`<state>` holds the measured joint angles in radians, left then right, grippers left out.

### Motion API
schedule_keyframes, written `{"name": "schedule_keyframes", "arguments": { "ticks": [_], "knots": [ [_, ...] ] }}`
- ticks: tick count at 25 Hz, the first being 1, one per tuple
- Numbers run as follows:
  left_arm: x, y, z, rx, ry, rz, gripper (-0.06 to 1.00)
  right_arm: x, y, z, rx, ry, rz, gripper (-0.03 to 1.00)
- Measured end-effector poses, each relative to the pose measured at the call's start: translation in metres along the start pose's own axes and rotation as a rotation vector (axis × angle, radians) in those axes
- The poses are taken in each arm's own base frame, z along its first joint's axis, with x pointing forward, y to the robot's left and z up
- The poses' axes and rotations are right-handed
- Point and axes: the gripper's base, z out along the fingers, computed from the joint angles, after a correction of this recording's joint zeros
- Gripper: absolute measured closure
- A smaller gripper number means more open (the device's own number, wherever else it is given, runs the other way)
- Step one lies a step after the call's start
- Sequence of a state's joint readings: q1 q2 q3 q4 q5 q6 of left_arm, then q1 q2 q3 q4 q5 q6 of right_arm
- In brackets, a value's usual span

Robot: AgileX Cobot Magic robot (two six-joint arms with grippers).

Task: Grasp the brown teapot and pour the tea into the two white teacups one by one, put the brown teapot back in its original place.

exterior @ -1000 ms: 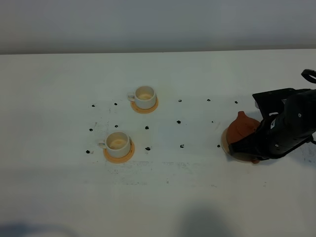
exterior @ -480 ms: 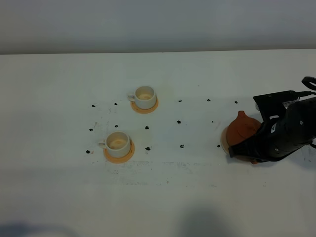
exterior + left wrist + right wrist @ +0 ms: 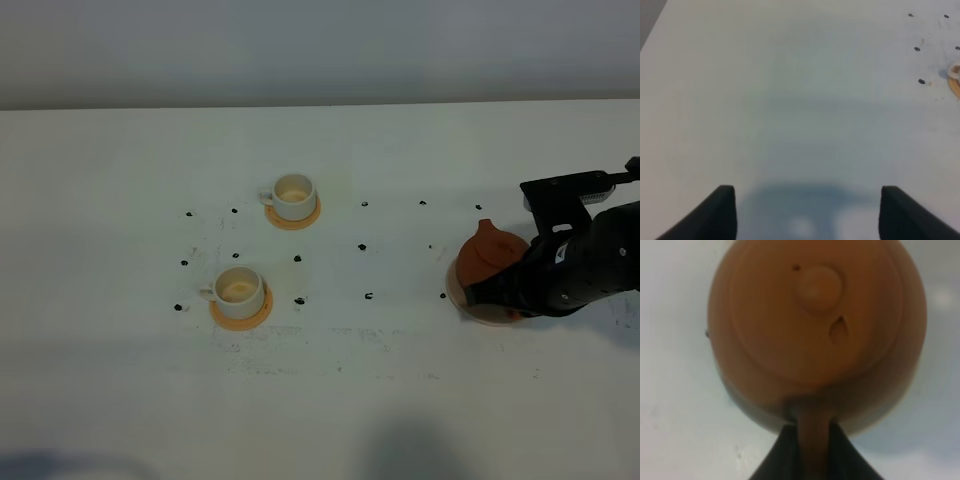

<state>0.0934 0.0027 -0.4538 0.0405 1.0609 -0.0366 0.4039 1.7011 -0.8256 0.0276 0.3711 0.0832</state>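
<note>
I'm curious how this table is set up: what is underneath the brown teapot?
A pale beige coaster lies under the brown teapot; only its edge shows. The rest is covered, so whether the pot touches it cannot be seen.

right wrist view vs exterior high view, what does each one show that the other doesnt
Only the right wrist view: the lid knob, and the teapot handle pinched between the dark fingers of the right end effector.
Only the exterior high view: the two white teacups on orange-tan coasters, black dots on the white table, and the pale coaster edge under the pot.
Both: the brown teapot, gripped by that end effector.
</note>
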Motion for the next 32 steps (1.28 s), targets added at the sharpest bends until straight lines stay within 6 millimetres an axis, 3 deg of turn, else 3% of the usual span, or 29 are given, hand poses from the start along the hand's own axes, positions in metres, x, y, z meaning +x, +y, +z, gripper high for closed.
{"name": "schedule_keyframes", "arguments": {
  "ticks": [9,17,26,32],
  "knots": [
    [0.0,0.0,0.0,0.0,0.0,0.0,0.37,-0.002,0.0,-0.003,-0.002,-0.029,-0.002,0.88],
    [0.0,0.0,0.0,0.0,0.0,0.0,0.37,0.014,-0.002,0.006,-0.004,-0.071,0.001,0.88],
    [0.0,0.0,0.0,0.0,0.0,0.0,0.37,0.011,-0.002,0.004,-0.01,-0.152,-0.008,0.88],
    [0.0,0.0,0.0,0.0,0.0,0.0,0.37,0.025,-0.003,0.009,-0.012,-0.169,0.008,0.88]
  ]
}}
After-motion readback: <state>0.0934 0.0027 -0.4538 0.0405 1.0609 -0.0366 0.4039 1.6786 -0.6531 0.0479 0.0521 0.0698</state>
